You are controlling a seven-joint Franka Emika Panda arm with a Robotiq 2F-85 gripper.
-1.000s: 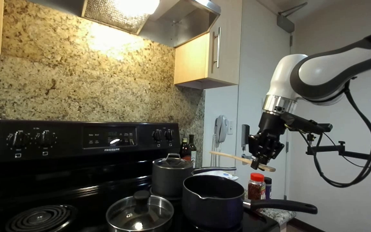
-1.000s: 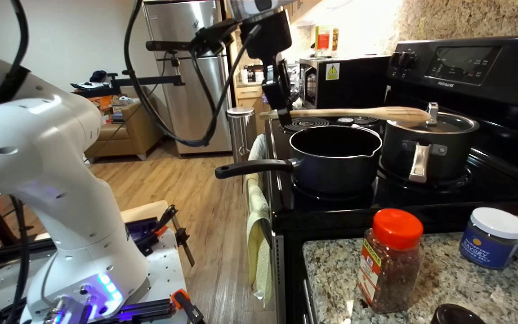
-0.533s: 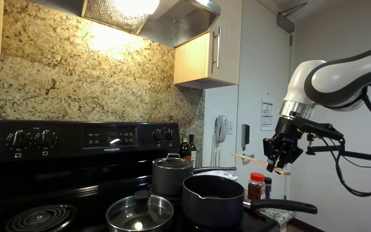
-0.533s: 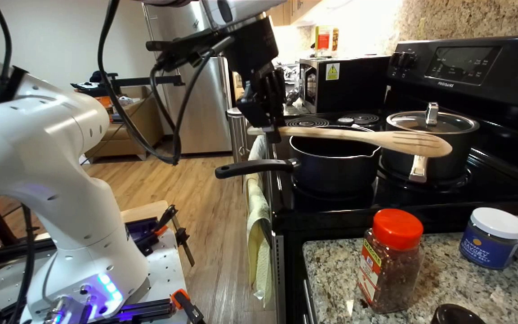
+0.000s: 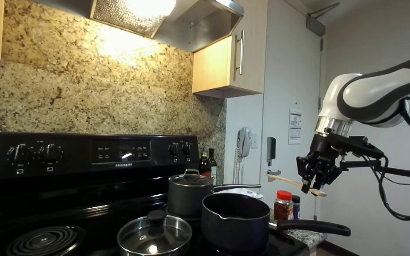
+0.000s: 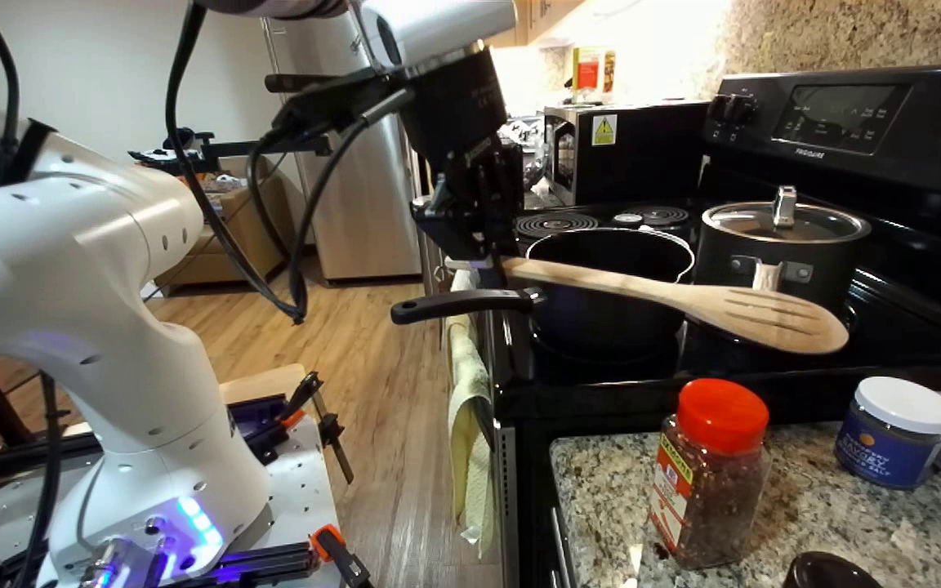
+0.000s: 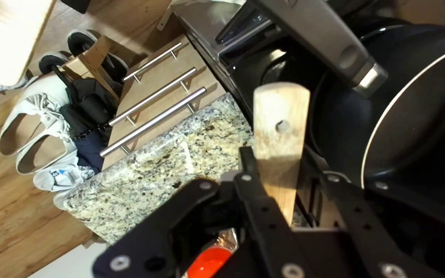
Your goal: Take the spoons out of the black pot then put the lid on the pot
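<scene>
Down dips the wooden spoon (image 5: 285, 180) in an exterior view, sliding farther away from the black pot (image 5: 235, 233), jaws pinched narrow on its handle! Crowded below: the red-capped jar (image 5: 283, 209) stands near, and the pot's long handle (image 5: 313, 226) juts out underneath. Glass lid (image 5: 139, 236)? Just beside the black pot, knob up. Behind sits the grey pot (image 5: 187, 197), covered, with dark bottles (image 5: 212, 167) at its back, labels too small to read. FRIGIDAIRE, says the stove panel (image 5: 75, 156).

Over we go: in an exterior view the spoon's slotted head drops too, crossing in front of both pots, out of the black one. On the counter (image 6: 601, 474), the red-capped jar's brand won't read, but the blue jar (image 6: 891, 437) gives us SAVORY and SALT. A yellow warning sticker (image 6: 604, 130) marks the microwave (image 6: 650, 159); a towel (image 6: 470, 425) hangs at the stove's front.

Wrist view, and it's a firm grip: the handle's holed end stands up between the jaws, the black pot just beside. Below peeks the red cap, partly hidden; drawers (image 7: 153, 79) and shoes (image 7: 78, 41) fill the far side.
</scene>
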